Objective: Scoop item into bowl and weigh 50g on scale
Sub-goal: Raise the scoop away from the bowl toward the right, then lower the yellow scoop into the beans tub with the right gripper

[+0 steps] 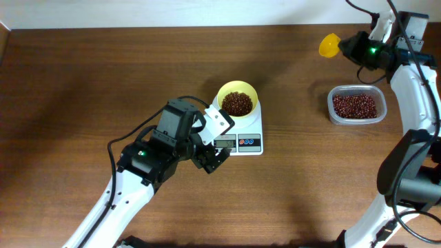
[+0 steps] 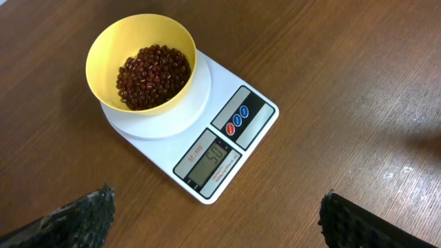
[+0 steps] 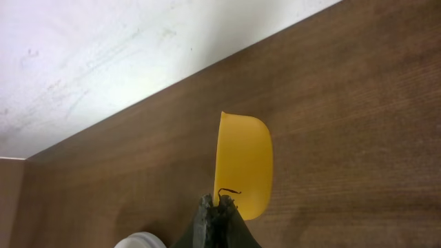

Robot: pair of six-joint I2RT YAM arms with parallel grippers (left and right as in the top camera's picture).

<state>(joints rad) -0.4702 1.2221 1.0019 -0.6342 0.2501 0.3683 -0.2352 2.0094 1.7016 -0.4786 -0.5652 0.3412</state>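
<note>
On the white, roughly square digital kitchen scale (image 1: 256, 131), near the middle of the brown wooden desk (image 1: 83, 76), stands the small round pale yellow bowl (image 1: 253, 93), holding a shallow heap of small dark reddish-brown beans (image 1: 238, 103). Scooping therefore appears largely done. The scale's grey display (image 2: 209, 160) shows a two-digit figure beginning with 5; the second digit is 0, so attainment of 50 g can be confirmed. Left gripper (image 2: 217, 207): spread wide, empty, just in front of the scale. Right gripper (image 3: 217, 215): pressed together on the yellow scoop (image 3: 244, 165), well to the right of and behind the scale. A clear rounded-rectangular plastic container (image 1: 356, 105) with more beans sits right of the scale. Remaining work, as judged: add or remove beans only if the reading changes.
</note>
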